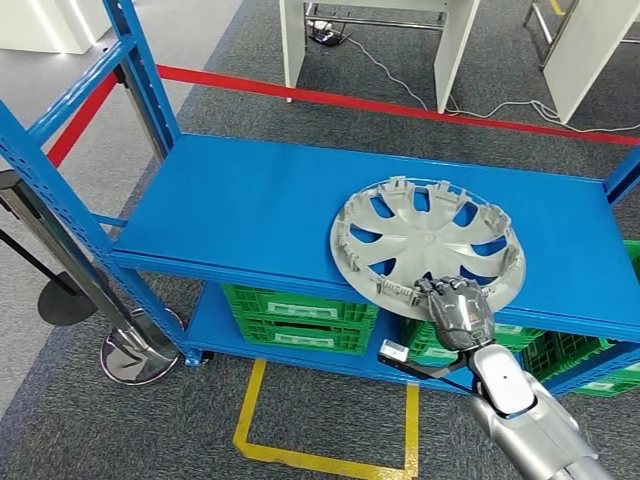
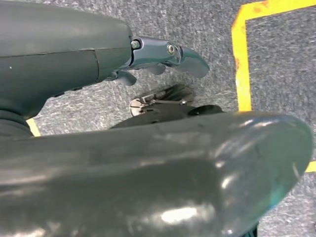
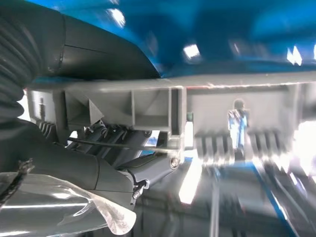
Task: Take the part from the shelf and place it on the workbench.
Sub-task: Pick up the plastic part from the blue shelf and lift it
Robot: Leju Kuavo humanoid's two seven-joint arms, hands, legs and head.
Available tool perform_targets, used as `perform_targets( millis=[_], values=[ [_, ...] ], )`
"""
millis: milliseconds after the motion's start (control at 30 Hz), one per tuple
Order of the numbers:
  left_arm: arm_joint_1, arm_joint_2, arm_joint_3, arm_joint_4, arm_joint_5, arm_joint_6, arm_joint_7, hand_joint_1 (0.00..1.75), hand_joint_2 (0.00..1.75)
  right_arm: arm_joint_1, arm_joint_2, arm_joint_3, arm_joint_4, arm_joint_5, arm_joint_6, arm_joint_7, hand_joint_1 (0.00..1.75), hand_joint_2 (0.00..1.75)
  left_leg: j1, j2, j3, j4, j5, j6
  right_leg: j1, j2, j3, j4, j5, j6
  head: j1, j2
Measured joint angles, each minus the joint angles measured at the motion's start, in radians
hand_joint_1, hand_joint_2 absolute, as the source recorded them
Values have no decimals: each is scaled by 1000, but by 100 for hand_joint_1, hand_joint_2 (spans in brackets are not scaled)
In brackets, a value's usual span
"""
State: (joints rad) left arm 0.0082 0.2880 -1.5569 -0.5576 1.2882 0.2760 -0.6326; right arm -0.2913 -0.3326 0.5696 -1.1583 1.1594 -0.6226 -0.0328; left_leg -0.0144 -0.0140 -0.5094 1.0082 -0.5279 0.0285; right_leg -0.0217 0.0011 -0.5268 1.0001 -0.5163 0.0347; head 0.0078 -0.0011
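Note:
A silver-grey wheel cover [image 1: 426, 240], the part, lies flat on the blue shelf [image 1: 249, 205], right of its middle and near the front edge. My right hand [image 1: 455, 312] grips the cover's near rim, fingers curled over it. In the right wrist view the ribbed rim [image 3: 156, 106] sits between the thumb above and the darker fingers [image 3: 123, 165] below. My left hand [image 2: 93, 64] hangs over the grey carpet, holding nothing, its fingers [image 2: 164, 53] stretched out and apart from the thumb.
Green crates [image 1: 302, 318] fill the lower shelf under the cover. A blue upright [image 1: 45, 180] and a chrome post base [image 1: 140, 350] stand at the left. Yellow floor tape [image 1: 256, 400] marks a box before the shelf. Red tape [image 1: 377, 103] and white table legs [image 1: 453, 40] lie beyond.

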Motion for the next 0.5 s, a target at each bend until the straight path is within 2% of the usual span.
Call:
perform_targets(
  millis=[200,300,500],
  values=[
    [-2,-46,0,17,35,37,-15,0,0,74,7,-62,-192,24,-58,-98,175,175,0,0,-1,0,0,0,0,0,-1,0,0,0,0,0],
    [-4,-64,0,25,42,48,-15,0,0,106,28,-114,-279,33,-60,-178,175,175,0,0,-1,0,0,0,0,0,-1,0,0,0,0,0],
    [-8,-78,0,42,38,35,-13,0,0,140,71,-180,-379,36,-61,-274,175,175,0,-1,-1,0,0,0,0,-1,-1,0,0,0,0,0]
  ],
)
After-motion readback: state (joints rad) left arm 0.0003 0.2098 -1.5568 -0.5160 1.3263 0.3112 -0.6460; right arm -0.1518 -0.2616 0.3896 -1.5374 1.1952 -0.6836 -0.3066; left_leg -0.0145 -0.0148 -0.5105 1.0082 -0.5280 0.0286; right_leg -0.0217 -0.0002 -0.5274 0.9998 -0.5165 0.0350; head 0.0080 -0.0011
